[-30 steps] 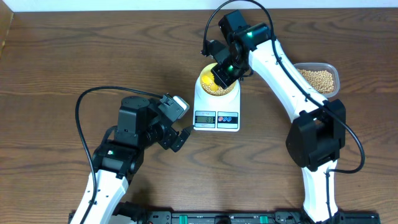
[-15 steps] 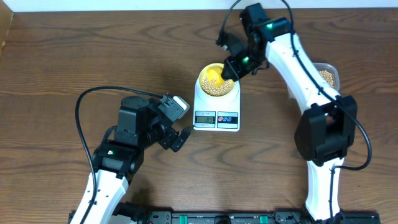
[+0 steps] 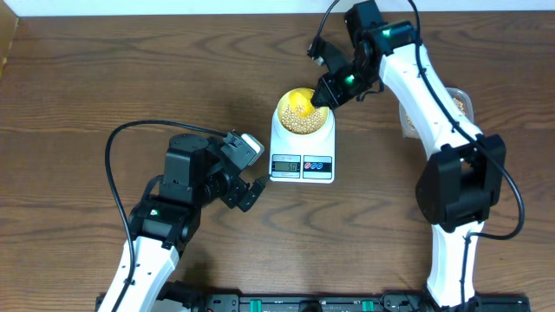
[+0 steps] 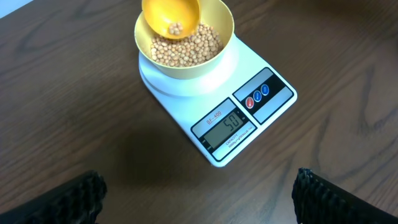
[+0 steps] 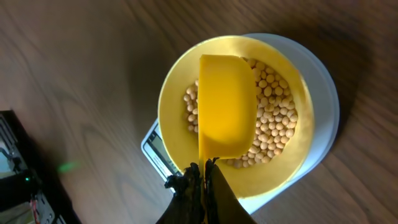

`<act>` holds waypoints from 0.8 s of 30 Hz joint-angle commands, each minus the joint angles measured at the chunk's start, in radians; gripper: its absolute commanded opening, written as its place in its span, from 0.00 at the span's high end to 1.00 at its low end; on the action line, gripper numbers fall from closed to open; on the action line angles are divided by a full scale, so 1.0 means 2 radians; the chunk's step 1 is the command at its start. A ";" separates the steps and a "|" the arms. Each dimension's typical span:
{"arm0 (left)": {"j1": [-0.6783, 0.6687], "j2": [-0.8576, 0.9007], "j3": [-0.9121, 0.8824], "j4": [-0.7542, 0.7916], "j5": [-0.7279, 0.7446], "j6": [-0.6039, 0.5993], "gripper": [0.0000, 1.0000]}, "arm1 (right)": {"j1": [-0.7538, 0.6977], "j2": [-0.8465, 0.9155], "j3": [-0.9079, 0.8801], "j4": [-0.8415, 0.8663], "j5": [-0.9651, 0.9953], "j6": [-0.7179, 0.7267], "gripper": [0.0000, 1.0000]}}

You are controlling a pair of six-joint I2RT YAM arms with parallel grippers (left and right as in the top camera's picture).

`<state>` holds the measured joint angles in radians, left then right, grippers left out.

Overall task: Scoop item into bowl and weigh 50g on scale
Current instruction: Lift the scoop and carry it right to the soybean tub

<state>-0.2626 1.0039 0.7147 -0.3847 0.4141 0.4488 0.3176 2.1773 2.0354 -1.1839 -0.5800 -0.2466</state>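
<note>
The right gripper (image 3: 332, 88) is pinching the scoop (image 5: 227, 106) by its handle, cup hovering over the bowl (image 4: 222, 18) of beans (image 4: 186, 51) on the scale (image 4: 186, 109), which is showing 50. The bowl is lying at that gripper's 8 o'clock; the left gripper (image 4: 199, 190) is gaping empty, farther off.

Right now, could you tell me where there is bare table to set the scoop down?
The widest bare table lies far left, beyond the left arm. A smaller patch lies on the scale's display side, between the left gripper and the right arm's base. It is crowded at the bowl, where the right gripper holds the scoop, and by the bean container.
</note>
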 commanded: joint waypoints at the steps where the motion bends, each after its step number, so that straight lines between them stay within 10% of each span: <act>1: 0.002 -0.002 0.006 0.000 0.006 0.001 0.02 | -0.010 -0.036 0.010 -0.002 -0.012 -0.001 0.99; 24: 0.002 -0.002 0.006 0.000 0.006 0.001 0.02 | -0.068 -0.053 0.010 -0.012 -0.122 0.000 0.99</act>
<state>-0.2626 1.0039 0.7147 -0.3847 0.4141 0.4488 0.2279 2.1090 2.0357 -1.2045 -0.7097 -0.2462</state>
